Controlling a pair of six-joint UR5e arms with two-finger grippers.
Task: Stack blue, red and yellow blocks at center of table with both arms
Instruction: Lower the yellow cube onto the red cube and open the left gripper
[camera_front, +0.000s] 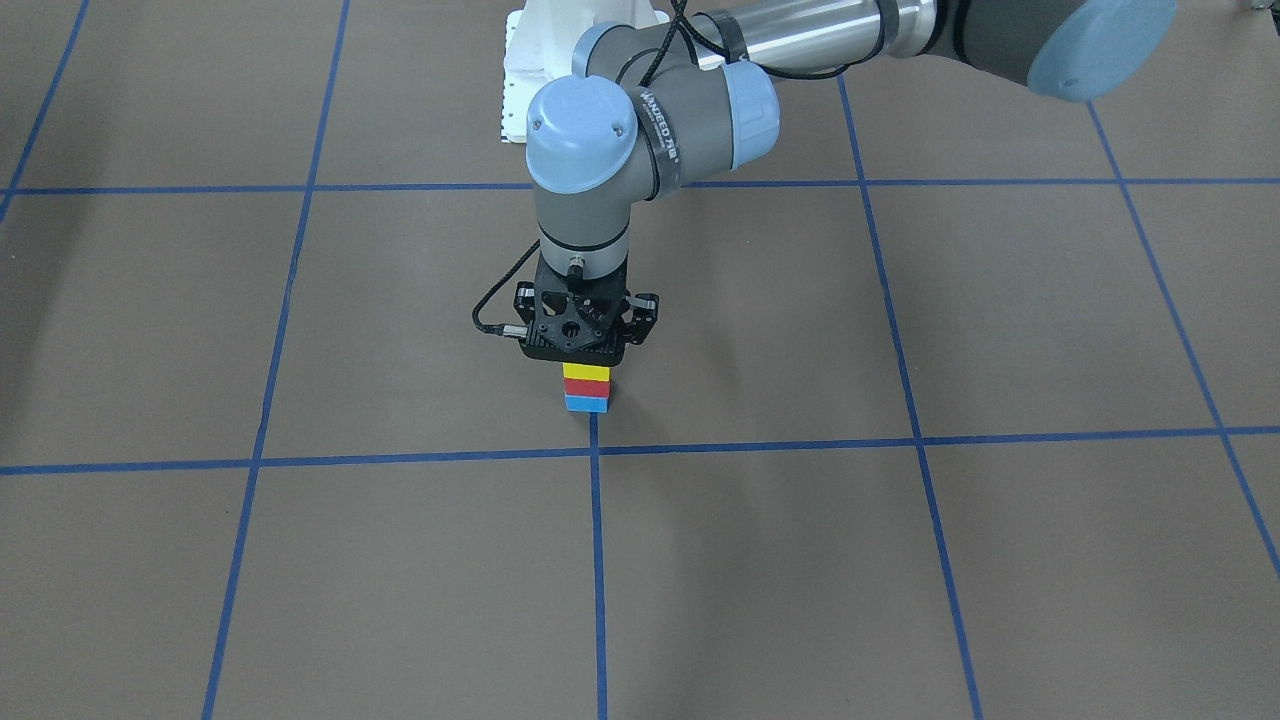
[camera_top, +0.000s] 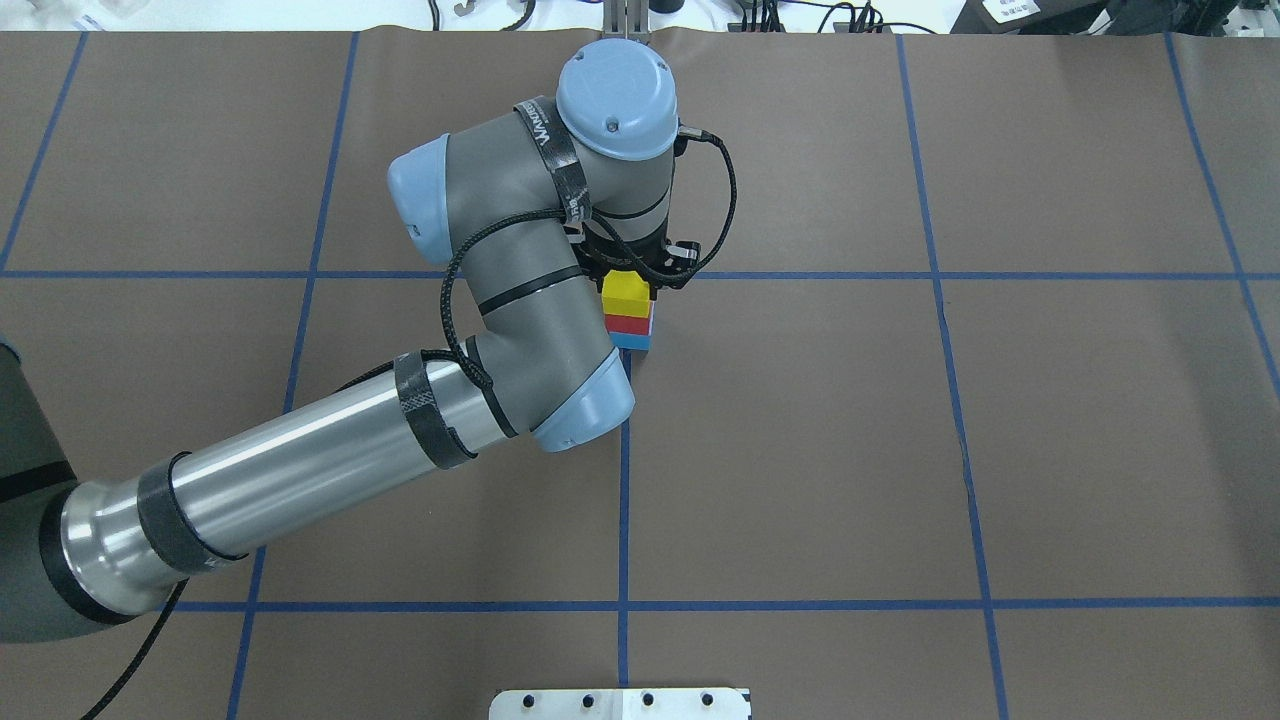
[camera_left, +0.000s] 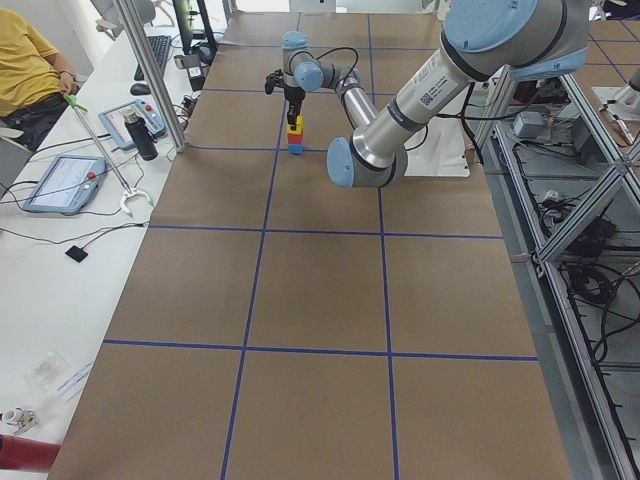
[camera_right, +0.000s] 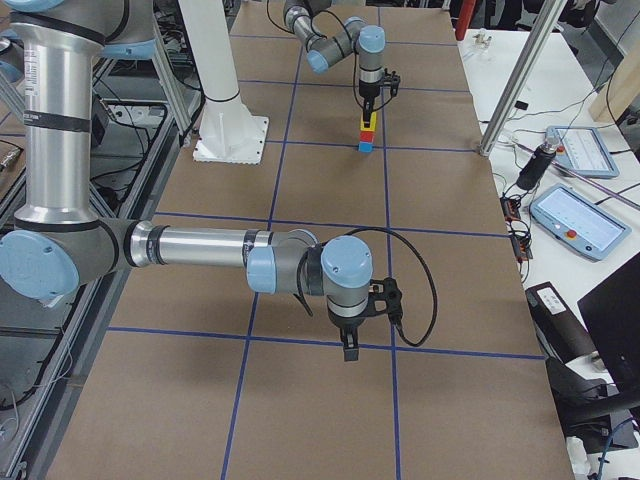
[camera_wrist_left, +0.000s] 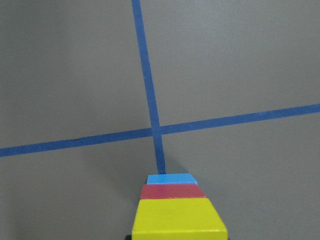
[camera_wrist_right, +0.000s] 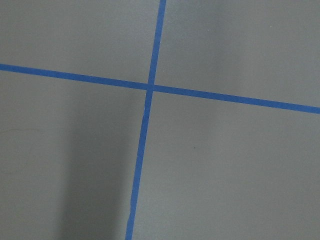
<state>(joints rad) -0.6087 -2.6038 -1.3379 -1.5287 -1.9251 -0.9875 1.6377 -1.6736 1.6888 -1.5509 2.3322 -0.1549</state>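
— How will these cubes handle?

— Light, stiff and matte, I judge. I'd pinch one by two opposite side faces, gently, since the stack could topple.

— Where are they?

— The blue block (camera_front: 586, 404) sits on the table (camera_front: 900, 560) just beside the tape crossing (camera_front: 594, 449). The red block (camera_front: 586, 388) is on it and the yellow block (camera_front: 586, 372) on top, between the fingers of my left gripper (camera_front: 578, 342).

— Clamped?

— Yes, the yellow one is. My right gripper (camera_right: 348, 350) hangs well apart, and I cannot tell its state.

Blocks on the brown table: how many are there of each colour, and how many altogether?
Sky-blue matte cube: 1
Red matte cube: 1
Yellow matte cube: 1
Total: 3
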